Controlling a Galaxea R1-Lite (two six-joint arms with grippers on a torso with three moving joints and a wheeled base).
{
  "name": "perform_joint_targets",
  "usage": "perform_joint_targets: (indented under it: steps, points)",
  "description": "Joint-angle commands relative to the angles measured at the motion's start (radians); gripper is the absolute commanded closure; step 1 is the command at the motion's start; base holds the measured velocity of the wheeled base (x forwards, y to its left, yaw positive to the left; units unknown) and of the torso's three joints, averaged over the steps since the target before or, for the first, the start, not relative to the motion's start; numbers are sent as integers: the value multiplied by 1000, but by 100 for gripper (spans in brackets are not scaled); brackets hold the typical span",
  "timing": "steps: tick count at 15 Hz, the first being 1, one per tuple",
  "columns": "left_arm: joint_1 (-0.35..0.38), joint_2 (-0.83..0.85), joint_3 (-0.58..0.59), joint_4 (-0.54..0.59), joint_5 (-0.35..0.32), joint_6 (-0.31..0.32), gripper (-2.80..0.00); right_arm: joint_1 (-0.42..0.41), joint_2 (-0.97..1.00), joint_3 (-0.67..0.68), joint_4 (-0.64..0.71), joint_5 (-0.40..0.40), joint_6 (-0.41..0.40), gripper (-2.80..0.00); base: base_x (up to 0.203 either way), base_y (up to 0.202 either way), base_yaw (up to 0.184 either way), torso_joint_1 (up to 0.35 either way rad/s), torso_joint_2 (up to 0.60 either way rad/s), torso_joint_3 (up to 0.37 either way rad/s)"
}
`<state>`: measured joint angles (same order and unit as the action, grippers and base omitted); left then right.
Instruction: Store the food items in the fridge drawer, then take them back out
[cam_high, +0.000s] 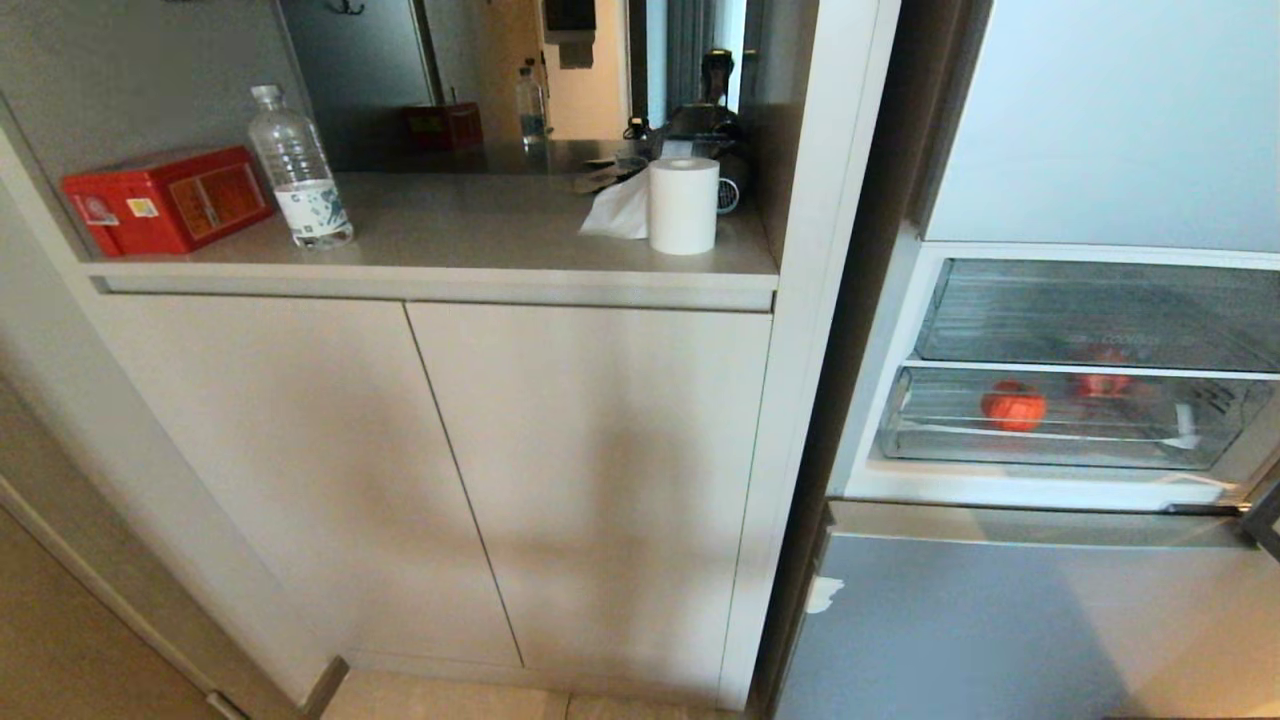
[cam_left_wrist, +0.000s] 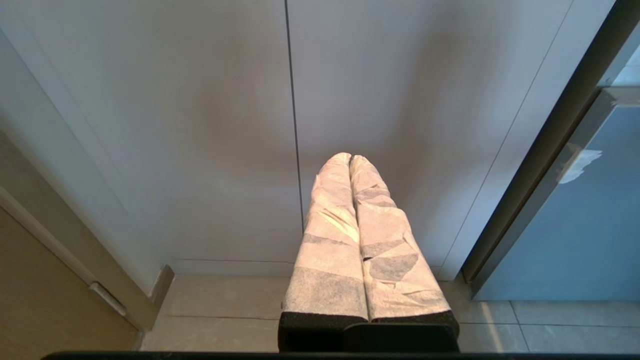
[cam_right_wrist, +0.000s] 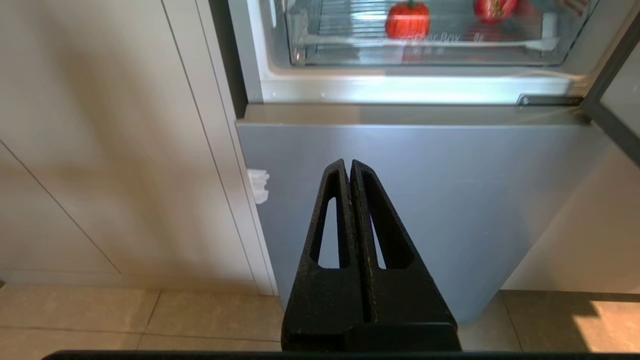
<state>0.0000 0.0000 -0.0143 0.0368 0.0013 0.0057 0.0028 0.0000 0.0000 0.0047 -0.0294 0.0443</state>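
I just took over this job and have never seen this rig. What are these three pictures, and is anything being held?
The wide picture comes from the robot's head: beige cabinets, a counter with a red box, a water bottle and a paper roll, and the open fridge at right. Two red food items lie in its clear fridge drawer. The other two pictures come from the wrists. The left pincer, wrapped in white, and the black right pincer are both shut and hold nothing.

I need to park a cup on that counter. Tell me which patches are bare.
The counter is bare in a wide stretch between the water bottle and the paper roll. Its left end is taken by the red box beside the bottle; clutter crowds the back behind the roll.
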Motion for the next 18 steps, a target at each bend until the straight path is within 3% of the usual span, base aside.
perform_joint_targets:
  steps: [1,5,12,14,18]
  points:
    - [0,2,0,0,0,0,0,0,0,0,0,-1,2,0,0,0,0,-173,340,164]
    - [0,2,0,0,0,0,0,0,0,0,0,0,0,0,0,0,0,-155,321,162]
    - [0,2,0,0,0,0,0,0,12,-53,8,-1,-6,0,0,0,0,-6,15,7]
    - [0,2,0,0,0,0,0,0,121,-150,33,4,-6,0,0,0,0,0,0,0]
    - [0,2,0,0,0,0,0,4,607,-375,37,22,5,0,0,0,0,0,0,0]
